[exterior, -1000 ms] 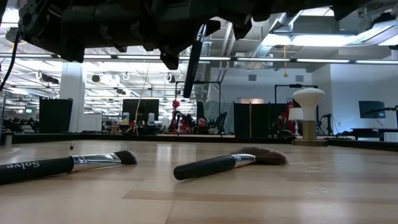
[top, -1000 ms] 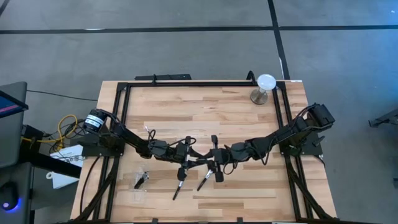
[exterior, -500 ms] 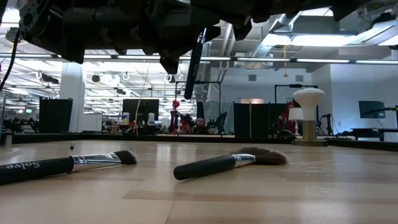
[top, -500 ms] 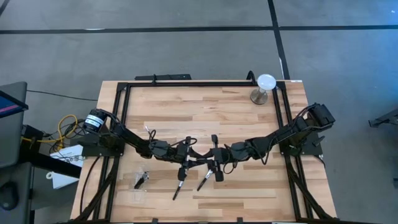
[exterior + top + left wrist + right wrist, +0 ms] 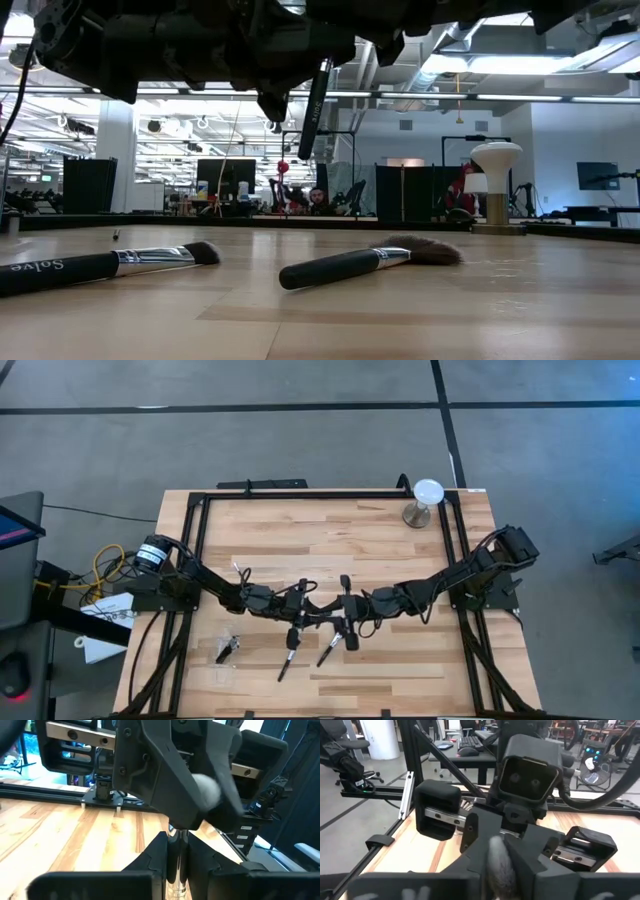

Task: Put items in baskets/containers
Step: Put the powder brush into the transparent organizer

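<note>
- One wooden table (image 5: 330, 530) filled the middle of the high view. One white disc on a stand (image 5: 427, 500) stood at its upper right corner.
- Two arms reached in from the left and right edges and met nose to nose just below the table's centre. The step in hand looked like passing one brush from gripper to gripper in mid-air.
- The left gripper (image 5: 177, 856) was narrowed onto the held brush (image 5: 315, 95), its fingers pinched on the silver ferrule.
- The right gripper (image 5: 495, 857) sat at the bristle end of that brush. It was opening to let go.
- One clear tray (image 5: 222, 674) seemed to lie at the lower left of the table, very faint against the wood.
- Next, the giving gripper would need to be fully clear. The left arm would then have to carry the brush to the lower left and lay it lengthwise in the tray.
- Brushes counted: one held above the table, and two lying flat below the grippers, a left brush (image 5: 110, 265) and a fan-headed brush (image 5: 360, 262).
- A small dark cluster (image 5: 227, 649) lay in the tray. It was probably more brushes, too small to count.
</note>
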Controlling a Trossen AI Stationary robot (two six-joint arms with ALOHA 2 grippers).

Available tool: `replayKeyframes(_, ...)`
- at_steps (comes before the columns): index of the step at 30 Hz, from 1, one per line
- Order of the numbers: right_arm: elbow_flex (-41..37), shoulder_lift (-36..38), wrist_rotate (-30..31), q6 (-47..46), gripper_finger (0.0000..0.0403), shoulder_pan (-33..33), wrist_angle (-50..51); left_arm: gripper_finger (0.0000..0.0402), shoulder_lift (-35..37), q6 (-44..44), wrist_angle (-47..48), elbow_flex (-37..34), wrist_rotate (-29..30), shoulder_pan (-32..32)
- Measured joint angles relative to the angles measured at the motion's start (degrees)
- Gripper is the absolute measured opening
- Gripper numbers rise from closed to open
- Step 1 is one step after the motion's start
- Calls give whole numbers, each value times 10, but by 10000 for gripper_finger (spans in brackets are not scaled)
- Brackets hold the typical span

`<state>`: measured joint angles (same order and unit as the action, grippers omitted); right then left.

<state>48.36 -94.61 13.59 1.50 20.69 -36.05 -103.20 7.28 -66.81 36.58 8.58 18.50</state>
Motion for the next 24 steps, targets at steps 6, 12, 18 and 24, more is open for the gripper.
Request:
replayKeyframes(6, 0, 13, -2, -1, 106, 13, 4, 45, 0, -8, 5, 0, 4, 0)
replayKeyframes(12, 0, 70, 21, -45, 144, 64, 120, 41, 51, -8, 85, 0, 5, 11)
replayKeyframes(18, 0, 100, 162, -72, 147, 145, 199, 43, 157, -8, 200, -19, 8, 83)
replayKeyframes(24, 1, 90, 222, -90, 129, 196, 209, 43, 279, 9, 215, -69, 87, 190)
